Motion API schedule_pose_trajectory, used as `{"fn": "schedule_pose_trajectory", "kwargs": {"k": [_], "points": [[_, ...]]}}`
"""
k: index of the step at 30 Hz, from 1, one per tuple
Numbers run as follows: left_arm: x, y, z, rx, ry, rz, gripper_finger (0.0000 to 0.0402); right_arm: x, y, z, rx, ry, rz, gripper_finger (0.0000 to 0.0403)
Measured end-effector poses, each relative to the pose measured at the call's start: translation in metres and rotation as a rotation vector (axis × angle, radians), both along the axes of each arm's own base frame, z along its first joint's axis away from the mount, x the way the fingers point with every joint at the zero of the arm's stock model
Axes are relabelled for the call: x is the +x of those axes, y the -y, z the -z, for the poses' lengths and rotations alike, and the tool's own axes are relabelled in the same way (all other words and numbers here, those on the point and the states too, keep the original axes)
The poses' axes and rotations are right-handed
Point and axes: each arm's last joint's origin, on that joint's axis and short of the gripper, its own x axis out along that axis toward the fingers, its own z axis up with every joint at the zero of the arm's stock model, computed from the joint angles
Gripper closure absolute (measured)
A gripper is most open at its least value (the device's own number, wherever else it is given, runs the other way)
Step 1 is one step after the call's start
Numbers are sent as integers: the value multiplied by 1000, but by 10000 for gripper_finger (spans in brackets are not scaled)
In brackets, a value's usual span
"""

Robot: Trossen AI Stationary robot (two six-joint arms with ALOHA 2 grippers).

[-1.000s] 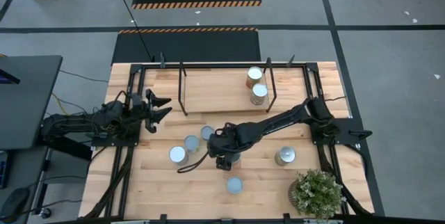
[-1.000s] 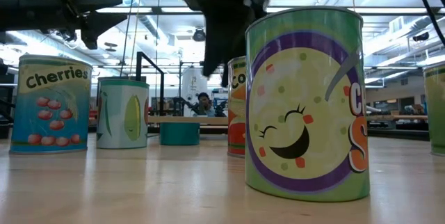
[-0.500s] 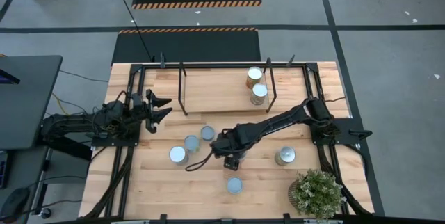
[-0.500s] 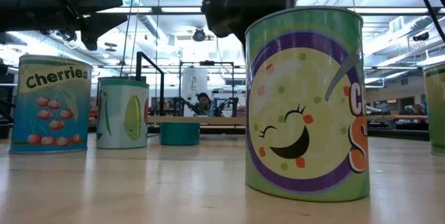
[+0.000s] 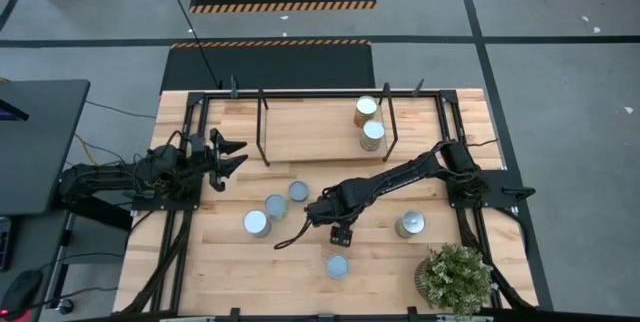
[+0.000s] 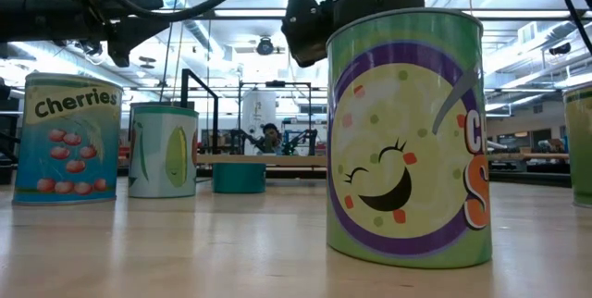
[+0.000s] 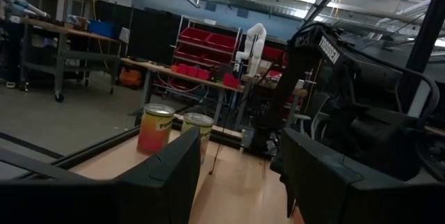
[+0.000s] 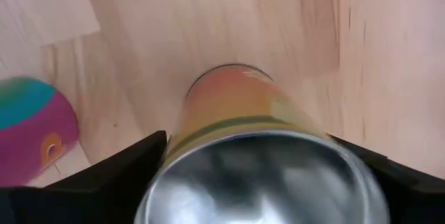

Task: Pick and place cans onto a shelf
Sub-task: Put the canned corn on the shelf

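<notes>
Change: the right gripper point(image 5: 342, 230) has slid a little sideways over the bench point(image 5: 450, 182) and come down around a small metal can with a silver top and an orange-and-green label point(image 8: 240, 106). In the low view, this can no longer shows beside the big green smiling-face can point(image 6: 404, 136).
Meaning: likely the start of the next pick. The gripper is narrowing in on the can, and no lift can be made out yet.
Right gripper state: it encloses the can's upper end. Whether it already clenches the can cannot be told.
Target can: directly under and inside the right gripper, upright, apparently with its base on the bench.
Shelf: the low light-wood board in its thin black rod frame point(image 5: 310, 127) lies well beyond the gripper, toward the far edge. It already carries two cans, point(image 5: 367, 110) and point(image 5: 373, 134), just beside each other.
Other cans: three silver-topped ones point(image 5: 276, 206) stand near the gripper on the left arm's side, one point(image 5: 338, 265) just in front of it, and one point(image 5: 409, 224) on its other side.
Left gripper point(image 5: 232, 154): released, holding nothing, waiting off the shelf's left end.
</notes>
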Motion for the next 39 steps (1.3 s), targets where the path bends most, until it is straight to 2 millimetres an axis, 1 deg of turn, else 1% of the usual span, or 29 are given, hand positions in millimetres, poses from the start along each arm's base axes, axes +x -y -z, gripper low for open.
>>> {"fn": "schedule_pose_trajectory", "kwargs": {"k": [5,9,12,16,20,24,31,35,39], "points": [[0,0,0,1,0,0,198,2,9,0,-3,0,-29,84],[0,0,0,1,0,0,198,4,20,-2,-7,1,-60,86],[0,0,0,1,-1,0,198,1,31,-9,-25,-33,-92,84],[0,0,0,2,-2,-1,198,3,53,-26,-52,-24,-143,84],[0,0,0,11,-3,-6,198,8,84,-45,-61,24,-172,84],[0,0,0,11,-4,-6,198,10,114,-58,-72,39,-180,84],[0,-1,-1,6,5,-30,198,13,151,-81,-97,107,-189,84],[0,-1,-1,25,0,-45,198,17,169,-86,-110,137,-169,84],[0,-1,-1,29,-2,-47,198,23,184,-82,-114,125,-169,84]]}}
